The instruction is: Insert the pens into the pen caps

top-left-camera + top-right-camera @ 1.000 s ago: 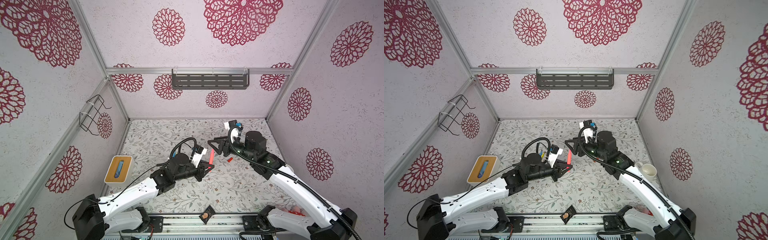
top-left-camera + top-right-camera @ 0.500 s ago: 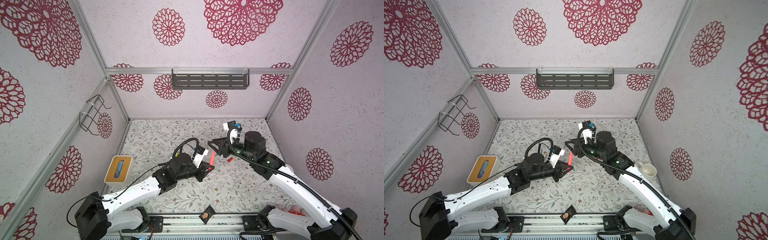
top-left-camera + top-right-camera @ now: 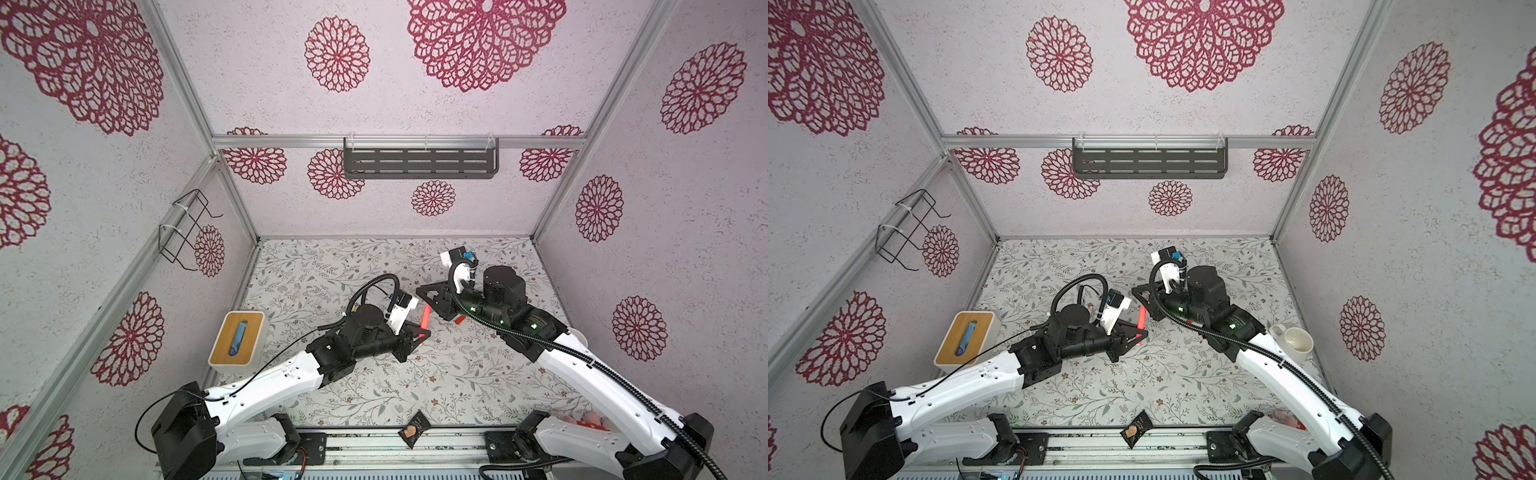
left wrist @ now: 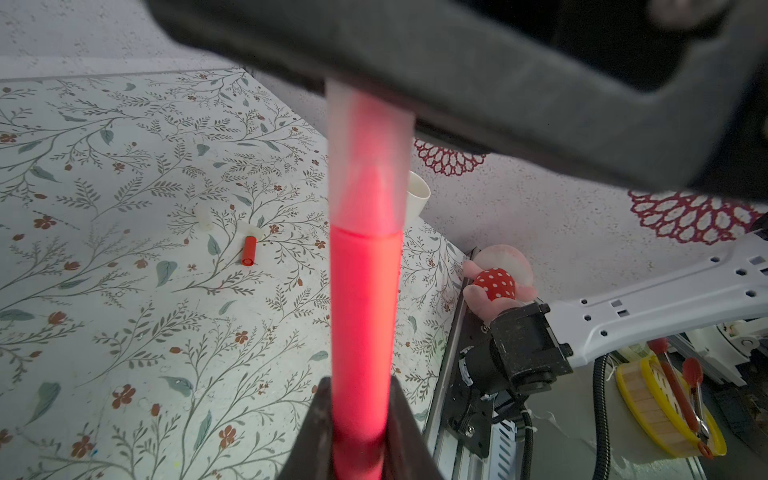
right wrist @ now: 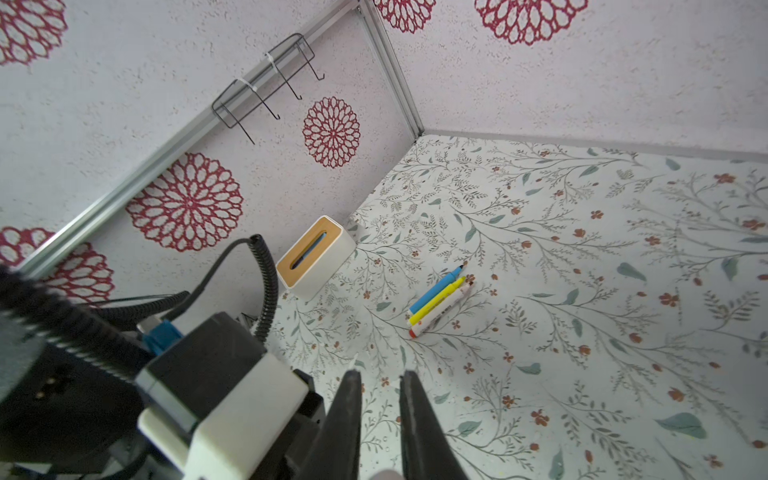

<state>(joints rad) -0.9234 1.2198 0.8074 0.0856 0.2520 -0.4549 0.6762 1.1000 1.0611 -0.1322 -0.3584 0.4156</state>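
- The left jaws pinch the orange-red pen (image 4: 361,299) low on its bright barrel.
- The pen is up in the air over the bench (image 3: 374,395). It is tilted, and its long way runs from the left jaws up to the right jaws.
- The right jaws are pressed close together. A pale bit shows between them in the right wrist view, so they seem to pinch the pen's pale end.
- The red-orange cap (image 4: 249,250) lies flat on the bench, apart from the pen. It is just beside the right arm, so that arm is nearer.
- The cap is a short round tube. Its open end seems to face the left arm, and the pen must line up with that hole.
- The pen is smooth, hard and round, so I think it could slip or spin.
- Three more pens (image 5: 438,301) lie side by side on the flowery bench, well apart from the cap.
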